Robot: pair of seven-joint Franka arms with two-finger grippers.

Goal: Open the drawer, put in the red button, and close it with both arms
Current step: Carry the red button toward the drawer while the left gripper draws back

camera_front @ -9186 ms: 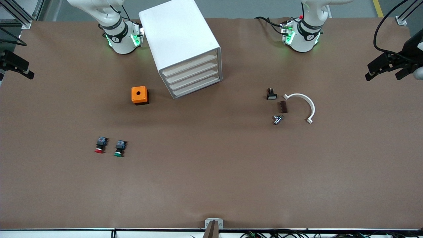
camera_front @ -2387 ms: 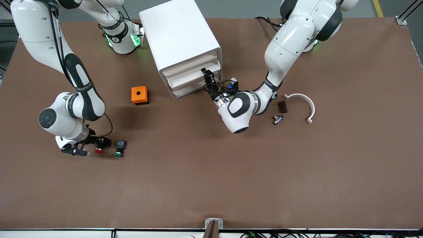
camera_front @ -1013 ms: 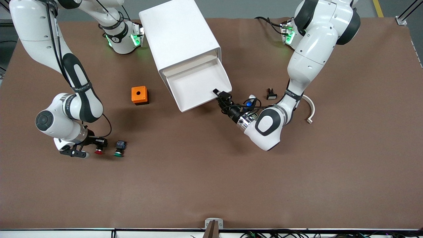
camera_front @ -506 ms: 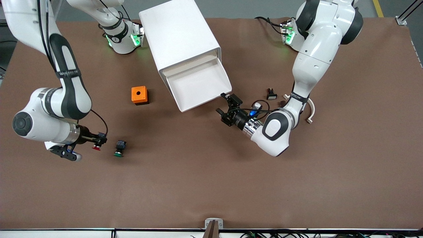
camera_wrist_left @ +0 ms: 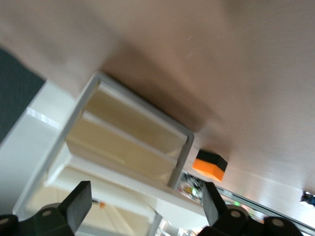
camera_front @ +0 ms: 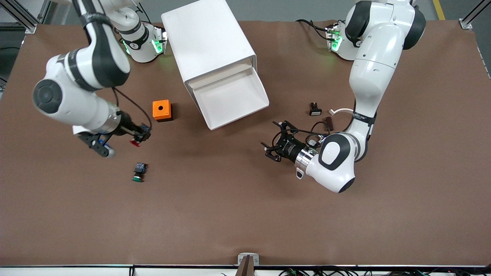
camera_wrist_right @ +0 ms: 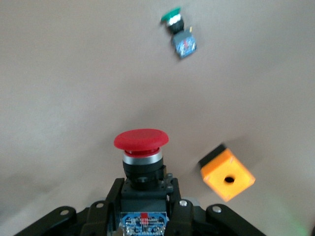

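The top drawer (camera_front: 230,100) stands pulled out of the white cabinet (camera_front: 209,42), and its white tray is bare. My right gripper (camera_front: 140,135) is shut on the red button (camera_front: 134,142) and holds it in the air above the table, between the orange box and the green button. In the right wrist view the red button (camera_wrist_right: 141,147) stands cap-outward between the fingers (camera_wrist_right: 106,209), gripped by its black body. My left gripper (camera_front: 273,141) hangs open and holds nothing, over the table in front of the drawer. The left wrist view looks at the cabinet (camera_wrist_left: 179,152) between wide-apart fingers (camera_wrist_left: 76,206).
An orange box (camera_front: 162,110) sits beside the cabinet toward the right arm's end. A green-capped button (camera_front: 138,172) lies nearer the front camera than the held button. A small black switch (camera_front: 315,110), a brown piece (camera_front: 328,123) and a white curved part (camera_front: 341,111) lie by the left arm.
My right gripper lifted the red button off the table and carried it toward the orange box. My left gripper let go of the drawer front, opened wide and drew back from it.
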